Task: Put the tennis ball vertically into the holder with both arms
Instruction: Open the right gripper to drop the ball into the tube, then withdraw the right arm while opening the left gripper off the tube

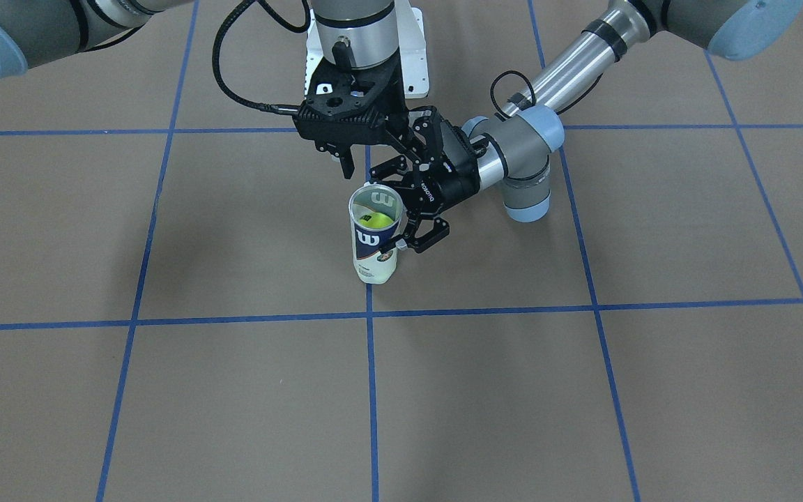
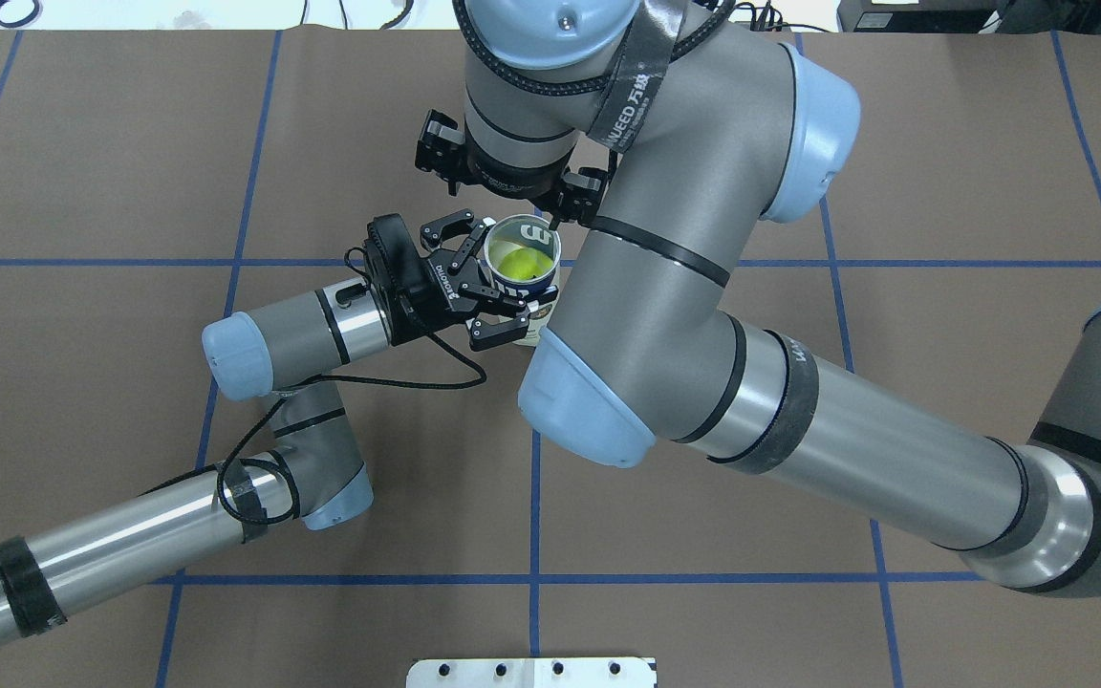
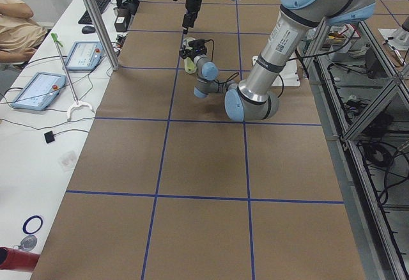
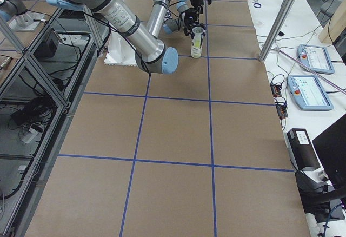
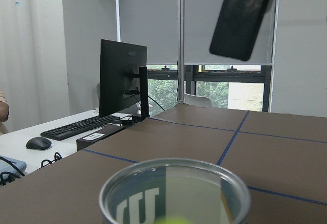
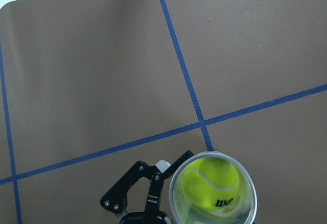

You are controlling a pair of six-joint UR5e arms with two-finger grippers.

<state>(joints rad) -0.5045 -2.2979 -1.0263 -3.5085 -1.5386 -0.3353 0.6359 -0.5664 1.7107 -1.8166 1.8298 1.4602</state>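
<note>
Tennis ball (image 6: 209,180) in holder (image 1: 373,244), plain from right wrist, left hand (image 2: 496,279) pinching holder, right hand (image 1: 360,143) spread

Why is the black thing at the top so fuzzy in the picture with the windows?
Left wrist view: that claw finger seems very close to the lens, so it blurs; the holder looks soft too, while the far monitor is crisp. Right wrist view: the tennis ball is sharp.

Clear glossy plastic holder (image 1: 376,244), shiny metal rim, smooth printed label. Fuzzy matt felt tennis ball (image 6: 210,181). Matt brown paper-like cover on table (image 1: 234,390), smooth blue tape lines (image 1: 371,418). Both left arm (image 2: 130,545) and right arm (image 2: 847,430): matt grey shells, brushed silver metal tubes, glossy light-blue caps.
</note>
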